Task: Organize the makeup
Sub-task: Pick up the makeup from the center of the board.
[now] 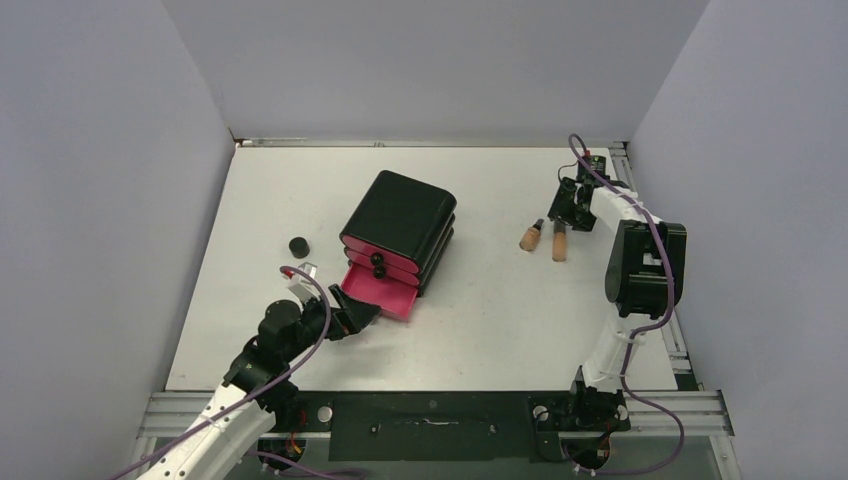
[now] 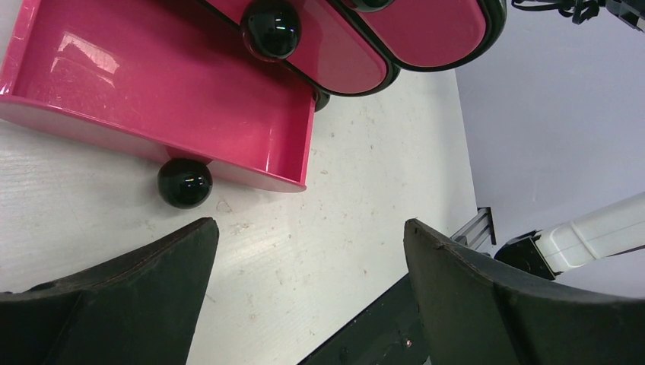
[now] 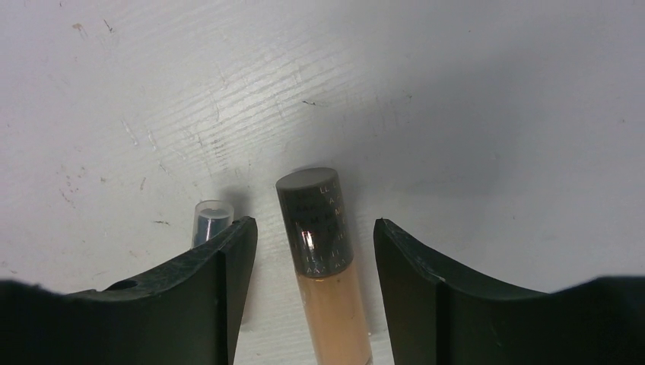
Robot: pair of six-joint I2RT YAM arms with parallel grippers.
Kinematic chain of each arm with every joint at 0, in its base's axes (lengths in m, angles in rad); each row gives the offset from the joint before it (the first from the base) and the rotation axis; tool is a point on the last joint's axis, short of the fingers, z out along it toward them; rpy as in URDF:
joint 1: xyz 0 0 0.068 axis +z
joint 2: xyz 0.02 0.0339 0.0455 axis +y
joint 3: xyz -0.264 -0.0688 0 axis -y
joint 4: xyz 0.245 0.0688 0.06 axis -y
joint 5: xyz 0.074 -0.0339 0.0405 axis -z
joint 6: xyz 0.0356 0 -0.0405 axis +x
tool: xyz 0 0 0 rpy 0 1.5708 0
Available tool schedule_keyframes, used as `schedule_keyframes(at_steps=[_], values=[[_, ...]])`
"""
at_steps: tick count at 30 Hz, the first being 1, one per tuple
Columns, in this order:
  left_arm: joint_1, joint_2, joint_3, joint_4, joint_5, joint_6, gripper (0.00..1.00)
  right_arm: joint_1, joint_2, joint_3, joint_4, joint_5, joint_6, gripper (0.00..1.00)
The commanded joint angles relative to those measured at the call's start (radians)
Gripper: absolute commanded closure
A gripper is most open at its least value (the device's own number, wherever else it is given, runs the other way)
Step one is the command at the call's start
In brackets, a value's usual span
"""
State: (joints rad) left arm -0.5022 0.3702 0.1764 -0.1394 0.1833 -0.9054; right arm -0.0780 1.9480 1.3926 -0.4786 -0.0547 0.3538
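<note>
The tan tube [image 3: 335, 304] lies flat on the bench [image 1: 480, 320] toward the far right, at about three o'clock from the black cabinet [image 1: 400, 215]. Its dark cap [image 3: 312, 217] points to twelve o'clock in the top view. It reads as a light, rigid plastic cylinder with a smooth, probably slippery wall, so it may roll or squirt out of a careless pinch. The fair place to take hold is across the tan body just below the cap, square to its length and with modest force. The right end effector [image 3: 313, 224] straddles it about there, jaws partly spread with a sliver of bench showing on each side, so it is pinching nothing yet. Just outside the jaws, on the left of the wrist view, sits a small clear-tipped item [image 3: 211, 217]. That view is too tight to say whether it belongs to the second tan tube [image 1: 530, 237], which lies just beside the first at its nine o'clock in the top view. Farther out, the cabinet's bottom pink drawer [image 2: 152, 84] stands pulled open at the cabinet's seven o'clock. The left end effector [image 2: 309, 224] hovers just in front of it, jaws spread wide and holding nothing. A small black jar [image 1: 297, 244] rests at the cabinet's nine o'clock.
</note>
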Motion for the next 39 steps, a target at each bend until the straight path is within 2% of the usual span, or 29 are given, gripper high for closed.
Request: schedule_keyframes(at_steps=[1, 7, 12, 15, 19, 23, 27, 34, 39], values=[[0.002, -0.015, 0.018, 0.005, 0.012, -0.004, 0.11, -0.001, -0.005, 0.016, 0.036, 0.015, -0.007, 0.46], [0.002, -0.026, 0.013, -0.006, 0.002, -0.004, 0.11, 0.000, 0.032, 0.033, 0.017, 0.031, -0.038, 0.54], [0.002, -0.030, 0.005, -0.008, 0.005, -0.004, 0.11, 0.000, 0.058, 0.049, -0.005, 0.010, -0.059, 0.55], [0.002, -0.032, 0.011, -0.017, 0.008, -0.001, 0.11, -0.001, 0.062, 0.042, -0.005, -0.001, -0.063, 0.60], [0.002, -0.031, 0.015, -0.026, 0.010, 0.003, 0.12, 0.000, 0.036, 0.003, 0.014, 0.010, -0.035, 0.61], [0.002, -0.029, 0.025, -0.035, 0.018, 0.006, 0.12, 0.000, -0.041, -0.076, 0.072, 0.033, -0.008, 0.70], [0.002, -0.018, 0.044, -0.036, 0.033, 0.016, 0.12, 0.000, -0.115, -0.134, 0.102, 0.048, 0.018, 0.75], [0.002, 0.014, 0.103, -0.036, 0.057, 0.049, 0.12, 0.001, -0.319, -0.245, 0.126, 0.049, 0.090, 0.76], [0.001, 0.034, 0.135, 0.006, 0.087, 0.051, 0.12, 0.007, -0.507, -0.349, 0.174, -0.036, 0.163, 0.76]])
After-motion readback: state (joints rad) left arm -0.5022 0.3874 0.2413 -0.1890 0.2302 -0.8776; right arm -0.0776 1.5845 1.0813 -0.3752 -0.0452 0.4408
